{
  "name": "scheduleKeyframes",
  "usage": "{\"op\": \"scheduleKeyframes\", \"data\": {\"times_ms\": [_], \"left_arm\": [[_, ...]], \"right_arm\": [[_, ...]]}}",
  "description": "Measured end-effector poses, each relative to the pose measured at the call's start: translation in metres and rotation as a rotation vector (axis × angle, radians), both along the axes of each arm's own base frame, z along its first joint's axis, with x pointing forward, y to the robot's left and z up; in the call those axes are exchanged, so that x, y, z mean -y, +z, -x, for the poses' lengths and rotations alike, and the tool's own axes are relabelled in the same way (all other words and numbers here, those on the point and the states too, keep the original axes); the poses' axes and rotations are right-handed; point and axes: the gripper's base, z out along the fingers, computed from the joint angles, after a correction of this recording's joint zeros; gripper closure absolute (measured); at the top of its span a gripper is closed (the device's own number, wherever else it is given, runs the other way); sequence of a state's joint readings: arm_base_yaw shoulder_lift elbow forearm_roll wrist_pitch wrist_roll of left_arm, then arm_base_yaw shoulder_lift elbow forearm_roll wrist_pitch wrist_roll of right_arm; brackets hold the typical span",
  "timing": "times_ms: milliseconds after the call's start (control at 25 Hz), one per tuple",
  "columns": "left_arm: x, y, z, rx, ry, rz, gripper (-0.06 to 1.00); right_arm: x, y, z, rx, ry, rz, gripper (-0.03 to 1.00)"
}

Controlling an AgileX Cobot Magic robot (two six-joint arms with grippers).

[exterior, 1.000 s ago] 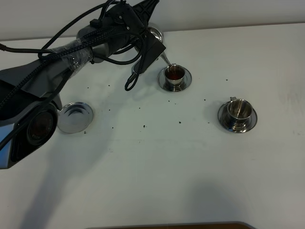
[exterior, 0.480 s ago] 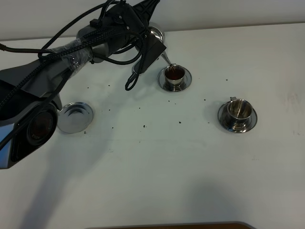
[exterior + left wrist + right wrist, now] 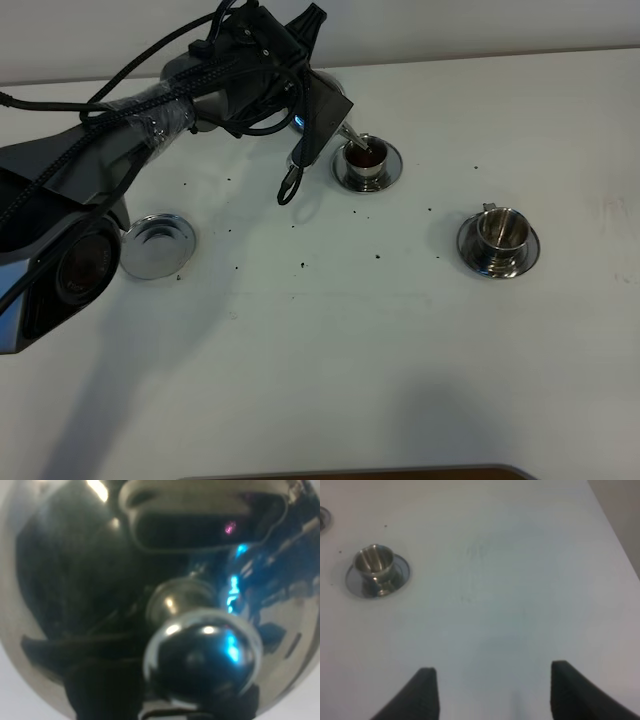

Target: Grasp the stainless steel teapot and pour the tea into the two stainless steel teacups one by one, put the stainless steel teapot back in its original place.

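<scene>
Teapot (image 3: 75,580) still tipped over filled cup (image 3: 365,158); left pincer (image 3: 318,100) clenched on it; right pincer (image 3: 490,695) agape.

Teapot (image 3: 150,600) tilted, spout over tea-filled cup (image 3: 366,158); other cup (image 3: 499,232) seemingly empty.

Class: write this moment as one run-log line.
left gripper shut on teapot | spout over tea-holding cup | second cup empty | right gripper open

surface: white table (image 3: 400,350), dark specks (image 3: 303,264) | behind: pale wall (image 3: 480,25) | light: even
</scene>
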State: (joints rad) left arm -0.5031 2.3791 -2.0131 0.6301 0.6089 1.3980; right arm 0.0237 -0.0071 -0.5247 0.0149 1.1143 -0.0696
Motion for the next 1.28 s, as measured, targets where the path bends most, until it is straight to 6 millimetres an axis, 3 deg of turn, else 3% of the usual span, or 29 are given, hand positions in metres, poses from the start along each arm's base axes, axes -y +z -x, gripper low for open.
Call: {"op": "scheduleKeyframes", "data": {"times_ms": [600, 920, 1280], "left_arm": [[-0.011, 0.003, 0.004, -0.034, 0.322, 0.208, 0.7], [-0.021, 0.032, 0.025, -0.166, 0.654, 0.424, 0.7], [-0.039, 0.024, 0.048, -0.437, 1.075, 0.49, 0.7]], "right_arm": [[0.0, 0.0, 0.0, 0.0, 0.0, 0.0, 0.48], [0.0, 0.0, 0.0, 0.0, 0.0, 0.0, 0.48], [0.0, 0.0, 0.0, 0.0, 0.0, -0.001, 0.48]]}}
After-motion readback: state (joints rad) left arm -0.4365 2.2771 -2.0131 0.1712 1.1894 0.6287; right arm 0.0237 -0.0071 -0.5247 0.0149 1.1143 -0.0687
